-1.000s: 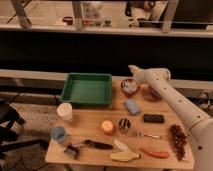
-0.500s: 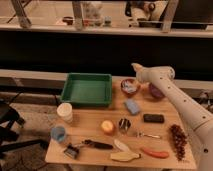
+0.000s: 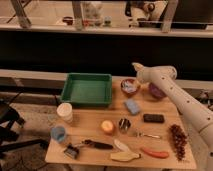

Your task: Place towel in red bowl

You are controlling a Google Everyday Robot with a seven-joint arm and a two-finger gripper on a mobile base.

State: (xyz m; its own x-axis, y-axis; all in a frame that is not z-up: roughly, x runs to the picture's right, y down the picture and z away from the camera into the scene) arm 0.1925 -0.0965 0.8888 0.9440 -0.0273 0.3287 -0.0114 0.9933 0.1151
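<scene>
Gripper (image 3: 136, 68) sits at the end of the white arm (image 3: 175, 95), which comes in from the right edge of the table and bends at an elbow behind the bowls. We place the gripper just above and slightly behind the red bowl (image 3: 130, 86), near the rear of the wooden table (image 3: 95, 125). Its jaws stand open, and it has hold of nothing; the end of the arm shows only as a pale rounded shape.

We note pale, crumpled material inside the red bowl, which we judge to be the towel (image 3: 129, 87). If so, the task's object already lies in its target, and the gripper's position over the rim fits a release made directly above the bowl so the cloth drops inside rather than draping over the edge.

Other items stand apart from this work. Beside the red bowl to the right is a purple bowl (image 3: 156, 91), partly hidden by the arm. A green tray (image 3: 87, 89) lies to the left of the red bowl. A blue sponge (image 3: 132, 106) rests just in front of the red bowl.

Our judgement: the placement appears complete. The gripper has already lifted clear of the bowl without dragging the cloth back out.
</scene>
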